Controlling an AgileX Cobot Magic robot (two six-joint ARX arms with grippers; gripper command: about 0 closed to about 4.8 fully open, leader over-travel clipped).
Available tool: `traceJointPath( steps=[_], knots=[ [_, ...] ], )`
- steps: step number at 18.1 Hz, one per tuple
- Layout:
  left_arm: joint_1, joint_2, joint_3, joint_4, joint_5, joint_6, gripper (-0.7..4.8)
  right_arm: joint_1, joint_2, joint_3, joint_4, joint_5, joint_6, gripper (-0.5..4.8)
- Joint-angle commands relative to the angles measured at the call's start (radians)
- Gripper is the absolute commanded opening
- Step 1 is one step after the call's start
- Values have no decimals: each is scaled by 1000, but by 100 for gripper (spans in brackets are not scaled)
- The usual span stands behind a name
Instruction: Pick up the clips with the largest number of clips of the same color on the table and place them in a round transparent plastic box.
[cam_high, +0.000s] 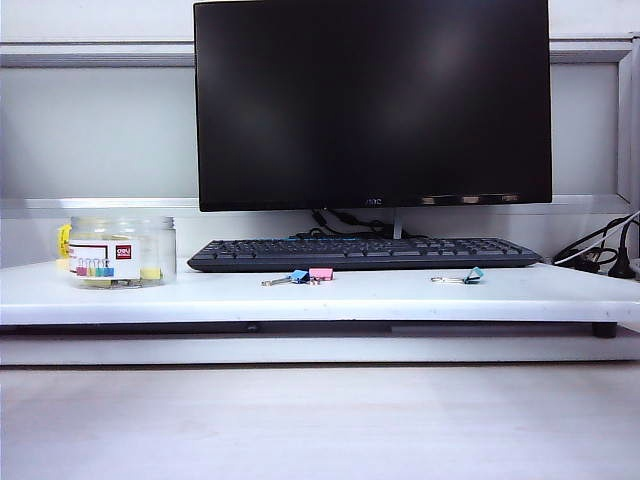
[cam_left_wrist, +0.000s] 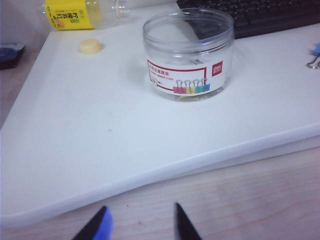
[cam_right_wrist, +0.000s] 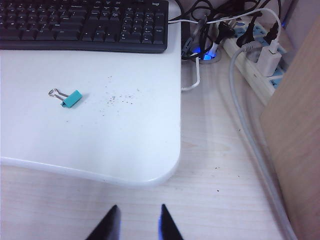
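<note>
The round transparent plastic box (cam_high: 122, 252) stands lidless at the left of the white board, and the left wrist view shows it as well (cam_left_wrist: 188, 55). Small yellow patches (cam_high: 150, 272) show low behind its clear wall; I cannot tell whether they are the clips. My left gripper (cam_left_wrist: 140, 205) is open over the wooden desk, short of the board's front edge, with nothing between its fingers. My right gripper (cam_right_wrist: 139, 206) is open too, over the desk by the board's right front corner, and holds nothing. Neither gripper appears in the exterior view.
A blue clip (cam_high: 298, 276) and a pink clip (cam_high: 321, 273) lie before the keyboard (cam_high: 365, 252). A teal clip (cam_right_wrist: 72, 98) lies further right. A yellow cap (cam_left_wrist: 90, 46) and a yellow-labelled bottle (cam_left_wrist: 75, 12) sit behind the jar. Cables and a power strip (cam_right_wrist: 255, 55) run along the right.
</note>
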Motion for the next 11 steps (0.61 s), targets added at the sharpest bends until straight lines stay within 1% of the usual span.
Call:
traceJointPath(
  steps=[1, 4, 5, 9, 11],
  knots=[
    [0, -3, -8, -8, 7, 0, 175, 1, -1, 5, 18, 3, 4, 108],
    [0, -3, -8, -8, 7, 0, 175, 1, 0, 4, 20, 18, -7, 108],
    [0, -3, -8, -8, 7, 0, 175, 1, 0, -1, 43, 18, -7, 108],
    [0, -3, -8, -8, 4, 0, 175, 1, -36, -103, 288, 16, -11, 108],
    [0, -3, -8, -8, 4, 0, 175, 1, -67, -159, 342, -16, 6, 108]
  ],
)
